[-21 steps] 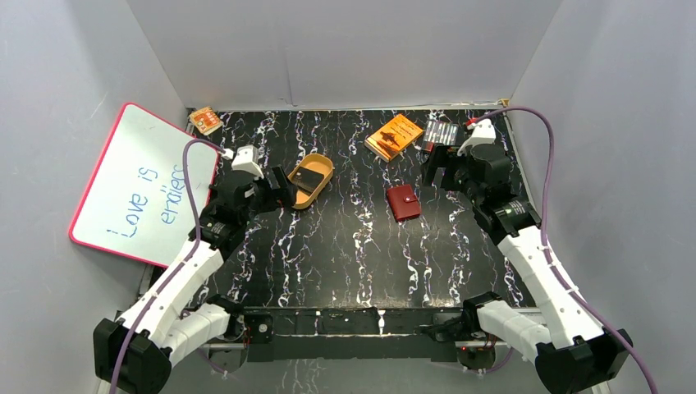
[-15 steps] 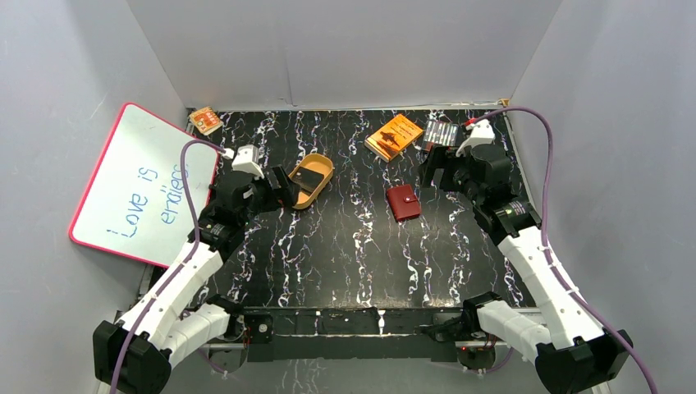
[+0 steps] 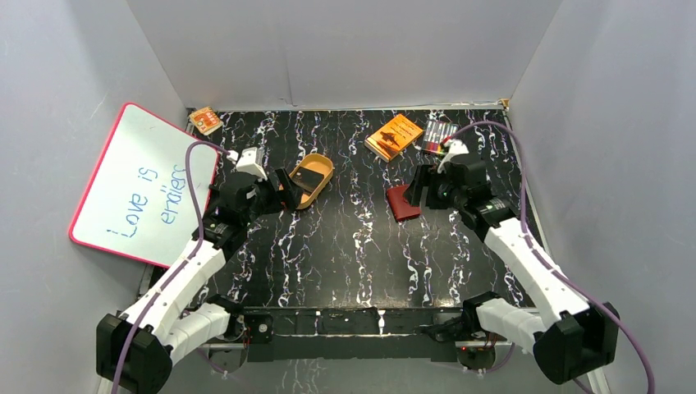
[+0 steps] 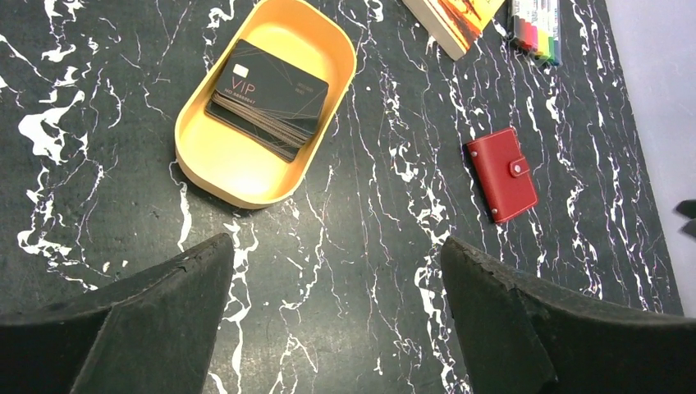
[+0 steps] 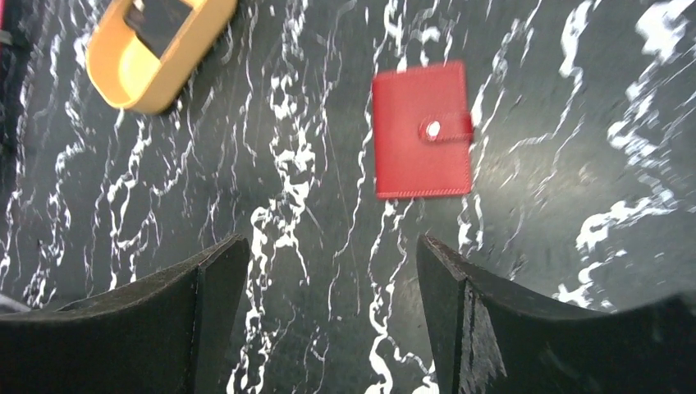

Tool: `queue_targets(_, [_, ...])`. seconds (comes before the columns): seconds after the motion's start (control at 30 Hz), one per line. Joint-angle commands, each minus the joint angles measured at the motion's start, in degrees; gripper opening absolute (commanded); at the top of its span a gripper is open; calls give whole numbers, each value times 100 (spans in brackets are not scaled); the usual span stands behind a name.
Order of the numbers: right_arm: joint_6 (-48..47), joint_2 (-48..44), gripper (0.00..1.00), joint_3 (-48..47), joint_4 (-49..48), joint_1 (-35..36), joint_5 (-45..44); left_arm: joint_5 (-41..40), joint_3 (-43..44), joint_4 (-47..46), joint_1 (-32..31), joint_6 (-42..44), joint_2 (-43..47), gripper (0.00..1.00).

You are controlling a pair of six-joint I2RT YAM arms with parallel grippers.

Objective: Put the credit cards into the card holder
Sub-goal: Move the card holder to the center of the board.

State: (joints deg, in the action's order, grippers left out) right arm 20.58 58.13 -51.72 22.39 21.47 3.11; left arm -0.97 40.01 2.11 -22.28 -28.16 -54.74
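Note:
A stack of black credit cards (image 4: 267, 98) lies in a tan oval tray (image 4: 246, 193), the top one marked VIP. The card holder (image 3: 402, 203), a closed red wallet with a snap button (image 5: 423, 130), lies flat on the black marbled table right of centre. My left gripper (image 4: 336, 242) is open and empty, hovering just near and left of the tray (image 3: 322, 162). Above the wallet's right edge, my right gripper (image 5: 332, 240) hangs open in the top view (image 3: 417, 187), holding nothing.
An orange book (image 3: 394, 136) and a pack of coloured markers (image 3: 439, 131) lie at the back right. A whiteboard (image 3: 139, 185) leans at the left wall, with a small orange item (image 3: 205, 121) in the back left corner. Grey walls enclose the table.
My right arm has swung left and slightly nearer, from beside the markers to just over the wallet's right side. The left gripper barely shifted.

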Motion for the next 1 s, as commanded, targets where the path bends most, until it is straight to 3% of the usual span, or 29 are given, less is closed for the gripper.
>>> queue_targets(0.0, [523,323,81,272,-321,215,158,72,-36,-127,22,-81,-45,93])
queue_targets(0.17, [728,698,75,484,-792,521,-82,-181,33,86,22,-93,-170,91])
queue_targets(0.47, [801,1593,69,292,-916,554,-1445,-490,209,437,22,-110,-434,90])
queue_targets(0.97, [589,3295,57,-316,-1376,-511,-222,-413,174,364,22,-93,-306,89])
